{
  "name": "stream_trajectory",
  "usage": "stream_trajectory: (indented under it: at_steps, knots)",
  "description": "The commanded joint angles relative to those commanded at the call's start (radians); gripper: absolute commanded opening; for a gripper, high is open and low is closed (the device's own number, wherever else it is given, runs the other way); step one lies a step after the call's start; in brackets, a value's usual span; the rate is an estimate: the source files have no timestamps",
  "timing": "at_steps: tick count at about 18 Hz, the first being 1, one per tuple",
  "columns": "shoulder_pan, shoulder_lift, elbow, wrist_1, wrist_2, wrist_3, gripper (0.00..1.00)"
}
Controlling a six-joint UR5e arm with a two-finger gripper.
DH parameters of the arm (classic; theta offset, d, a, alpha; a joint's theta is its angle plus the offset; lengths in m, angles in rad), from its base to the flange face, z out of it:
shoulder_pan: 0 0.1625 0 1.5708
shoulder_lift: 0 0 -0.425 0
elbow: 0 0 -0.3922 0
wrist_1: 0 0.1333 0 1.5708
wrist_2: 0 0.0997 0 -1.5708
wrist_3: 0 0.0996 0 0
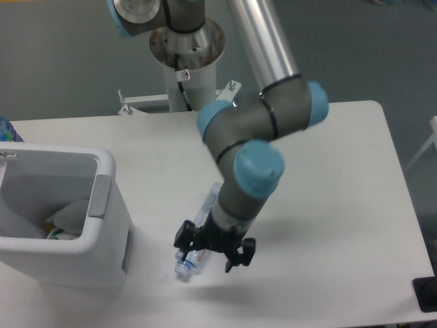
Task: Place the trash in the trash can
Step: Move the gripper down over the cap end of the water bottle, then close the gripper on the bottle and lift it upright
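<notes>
The gripper (214, 254) hangs low over the table (328, 178) with its two black fingers (184, 240) spread apart. The bottle (192, 260) lies flat on the table. The right finger does not touch the plastic, but whether the left one does cannot be told from this view, and the wrist and the gripper body cover the middle of the bottle. Only its capped end, with a bit of the blue-and-white label, shows below the gripper, and a short clear stretch shows above it beside the arm (252, 171).

The arm bends down from the upper middle, its grey tubes and light blue joints hiding a part of the table behind.

The trash can (102, 205) stands at the left edge, well apart from the bottle, and its left side is cut off by the frame. Inside it, low against the near wall, lies a pale crumpled wrapper (68, 215) with a small scrap of green and yellow beside it, too small to name. A blue thing (5, 128) peeps in at the far left, mostly out of view.
</notes>
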Motion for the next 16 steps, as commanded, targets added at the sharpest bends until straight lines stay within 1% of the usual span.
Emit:
stream_trajectory:
  at_steps: [3,6,7,10,12,13,14,15,16]
  knots:
    - [-0.032,-0.022,-0.003,-0.023,0.064,0.000,1.00]
    - [-0.049,-0.028,-0.009,-0.040,0.077,0.002,1.00]
    - [-0.049,-0.037,-0.009,-0.038,0.080,0.000,1.00]
    - [-0.071,-0.054,-0.006,-0.040,0.141,0.002,1.00]
    - [-0.072,-0.055,-0.005,-0.035,0.149,0.002,1.00]
    - [-0.072,-0.054,-0.003,-0.037,0.149,0.002,0.89]
    - [-0.072,-0.052,-0.002,-0.037,0.147,0.002,0.72]
    - [-0.072,-0.049,-0.002,-0.038,0.147,0.002,0.57]
    - [-0.072,-0.048,-0.002,-0.037,0.149,0.002,0.44]
